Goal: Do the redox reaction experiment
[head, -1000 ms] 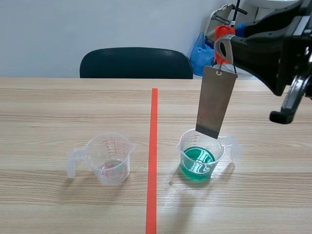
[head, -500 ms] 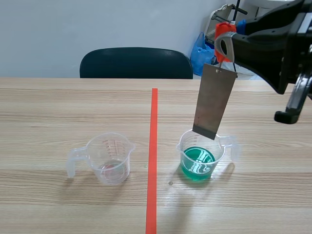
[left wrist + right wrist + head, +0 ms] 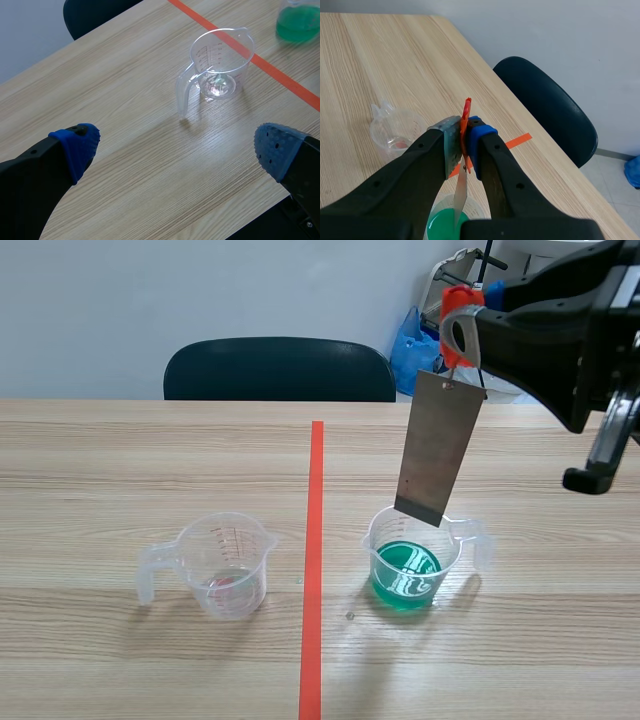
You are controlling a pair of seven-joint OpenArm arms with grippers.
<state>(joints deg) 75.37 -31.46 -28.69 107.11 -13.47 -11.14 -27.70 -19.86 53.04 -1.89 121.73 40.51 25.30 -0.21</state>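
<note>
Noted flat grey metal plate (image 3: 440, 450) hanging slightly tilted, lower edge just over clear plastic cup of green liquid (image 3: 412, 565). Hung from orange-red clip (image 3: 457, 320), pinched in right gripper (image 3: 465, 137). Left gripper (image 3: 176, 147) spread wide above table, near second clear plastic cup (image 3: 218, 65).

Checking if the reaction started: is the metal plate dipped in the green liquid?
No, the metal plate hangs with its edge above the green liquid.
</note>
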